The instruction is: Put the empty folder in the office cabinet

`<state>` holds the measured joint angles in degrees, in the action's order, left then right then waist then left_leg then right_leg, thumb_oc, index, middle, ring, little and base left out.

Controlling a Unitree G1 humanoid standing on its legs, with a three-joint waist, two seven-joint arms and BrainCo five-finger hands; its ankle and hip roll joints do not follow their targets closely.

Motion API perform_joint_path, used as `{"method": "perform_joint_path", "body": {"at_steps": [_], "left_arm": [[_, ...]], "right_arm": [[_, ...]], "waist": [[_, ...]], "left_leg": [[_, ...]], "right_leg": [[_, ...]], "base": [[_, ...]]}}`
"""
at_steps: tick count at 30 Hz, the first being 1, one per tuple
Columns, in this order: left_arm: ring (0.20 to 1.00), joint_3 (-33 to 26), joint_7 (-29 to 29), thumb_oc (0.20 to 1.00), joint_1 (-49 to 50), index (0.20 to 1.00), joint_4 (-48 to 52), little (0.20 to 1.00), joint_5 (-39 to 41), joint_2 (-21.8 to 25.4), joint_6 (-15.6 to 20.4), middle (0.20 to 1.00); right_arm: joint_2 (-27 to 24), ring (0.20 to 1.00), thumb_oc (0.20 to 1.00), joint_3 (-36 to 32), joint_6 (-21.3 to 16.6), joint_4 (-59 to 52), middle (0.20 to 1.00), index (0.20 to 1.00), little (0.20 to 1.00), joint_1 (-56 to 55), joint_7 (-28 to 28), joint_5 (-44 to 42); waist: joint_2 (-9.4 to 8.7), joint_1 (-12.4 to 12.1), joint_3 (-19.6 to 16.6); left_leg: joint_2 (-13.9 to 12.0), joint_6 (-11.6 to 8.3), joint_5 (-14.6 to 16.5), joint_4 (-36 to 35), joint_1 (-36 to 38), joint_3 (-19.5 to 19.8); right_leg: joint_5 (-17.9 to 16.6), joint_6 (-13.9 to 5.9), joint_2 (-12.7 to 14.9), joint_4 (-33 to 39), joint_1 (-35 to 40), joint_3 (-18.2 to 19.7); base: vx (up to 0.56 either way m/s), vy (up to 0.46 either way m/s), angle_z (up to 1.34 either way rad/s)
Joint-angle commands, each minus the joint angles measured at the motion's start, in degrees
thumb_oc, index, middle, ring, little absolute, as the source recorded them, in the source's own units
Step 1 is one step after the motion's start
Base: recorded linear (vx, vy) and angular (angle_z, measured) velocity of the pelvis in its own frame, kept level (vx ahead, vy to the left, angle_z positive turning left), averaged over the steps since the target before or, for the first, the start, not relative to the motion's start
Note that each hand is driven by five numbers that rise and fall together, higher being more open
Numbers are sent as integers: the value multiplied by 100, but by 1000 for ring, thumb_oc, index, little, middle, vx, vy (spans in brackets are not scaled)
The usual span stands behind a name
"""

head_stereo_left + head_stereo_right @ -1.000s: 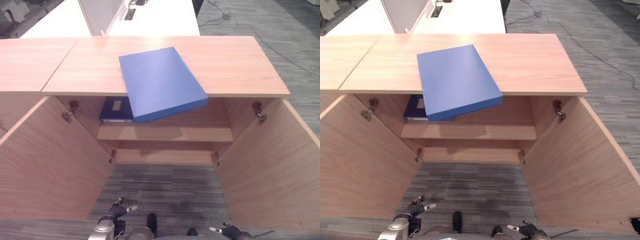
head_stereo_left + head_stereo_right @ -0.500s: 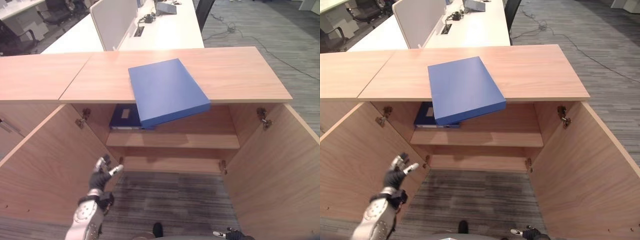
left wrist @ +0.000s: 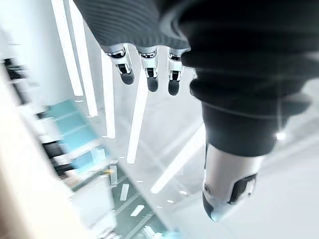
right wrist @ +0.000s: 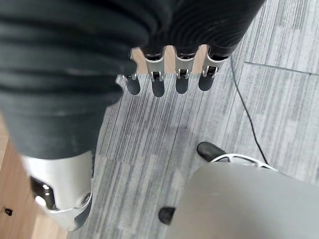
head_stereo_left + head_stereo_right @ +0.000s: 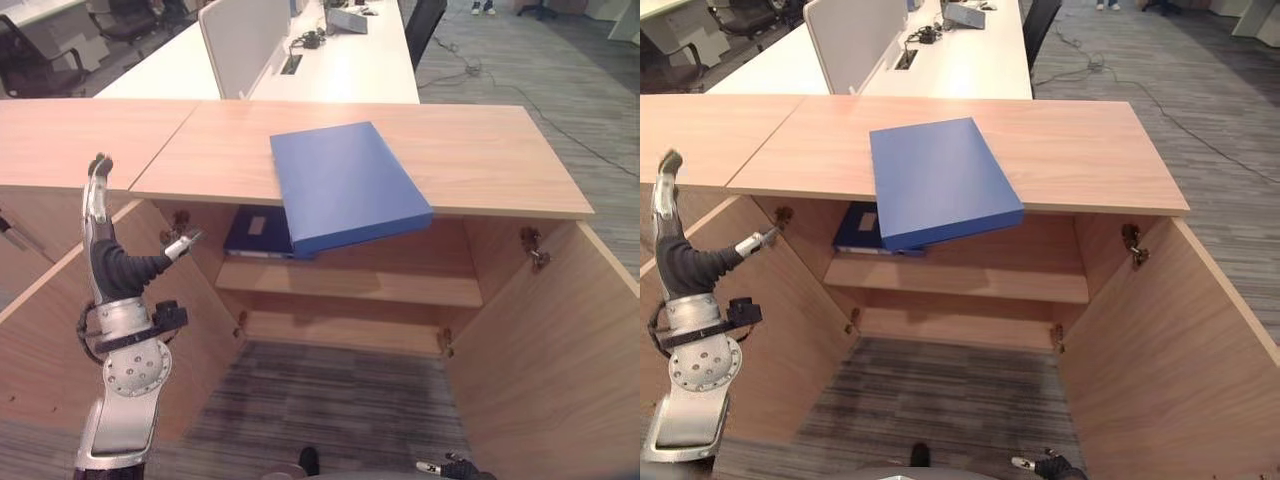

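One blue folder (image 5: 348,195) lies flat on top of the office cabinet (image 5: 480,155), its near corner jutting past the cabinet's front edge above the open interior. Inside the cabinet, on the upper shelf (image 5: 350,285), one dark blue binder (image 5: 255,232) lies beneath the folder's overhang; it carries what appears to be a pale label. The cabinet's two doors (image 5: 545,370) stand swung wide open. The left hand (image 5: 115,265) is raised in front of the cabinet's left door, fingers extended and thumb spread apart, holding nothing. The right hand (image 4: 169,74) hangs low over the grey carpet (image 5: 330,400) before the cabinet, fingers straight and empty.
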<state>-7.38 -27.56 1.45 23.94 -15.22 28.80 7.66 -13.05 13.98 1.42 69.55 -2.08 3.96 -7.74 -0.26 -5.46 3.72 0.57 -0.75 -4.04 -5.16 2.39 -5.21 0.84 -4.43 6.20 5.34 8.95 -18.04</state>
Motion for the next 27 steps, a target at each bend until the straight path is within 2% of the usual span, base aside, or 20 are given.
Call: {"method": "perform_joint_path", "body": {"at_steps": [1,4,8,15,21,27], "left_arm": [[1000,410,227,1000,-845,1000,293,1000,-282,503,323,1000],[1000,1007,512,1000,-1560,1000,369,1000,-275,614,389,1000],[1000,1718,759,1000,-2263,1000,338,1000,-362,531,393,1000],[1000,2615,786,1000,-3191,1000,-423,1000,-874,377,232,1000],[1000,2946,924,1000,-3548,1000,-1005,1000,-1216,324,90,1000],[1000,3153,819,1000,-3799,1000,-1797,1000,-2013,171,-282,1000]], "right_arm": [[102,1000,1000,339,-56,193,1000,1000,1000,214,14,165],[51,1000,1000,448,-8,307,1000,1000,1000,252,-78,300],[58,1000,1000,475,-12,405,1000,1000,1000,293,-54,346],[14,1000,1000,515,-36,430,1000,1000,1000,289,13,360],[-46,1000,1000,477,-20,474,1000,1000,1000,349,30,340],[-58,1000,1000,535,17,559,1000,1000,1000,372,30,393]], "waist": [[-140,129,60],[-124,259,6],[-106,362,-22],[-106,483,-30],[-100,539,-49],[-103,572,-72]], "left_leg": [[-80,-160,557,16,257,52],[-87,-170,567,16,290,5],[-96,-168,586,16,314,-23],[-116,-157,614,16,362,-93],[-132,-155,635,16,418,-136],[-131,-148,658,16,466,-183]], "right_leg": [[-375,-429,240,-34,-122,-102],[-376,-428,233,-34,-110,-86],[-378,-431,225,-34,-105,-78],[-380,-434,198,-34,-103,-13],[-371,-434,189,-34,-74,19],[-349,-432,180,-34,-34,30]], "base": [[-4,-10,-6],[12,-10,-4],[2,0,-5],[0,1,-3],[2,2,-4],[0,0,-1]]}}
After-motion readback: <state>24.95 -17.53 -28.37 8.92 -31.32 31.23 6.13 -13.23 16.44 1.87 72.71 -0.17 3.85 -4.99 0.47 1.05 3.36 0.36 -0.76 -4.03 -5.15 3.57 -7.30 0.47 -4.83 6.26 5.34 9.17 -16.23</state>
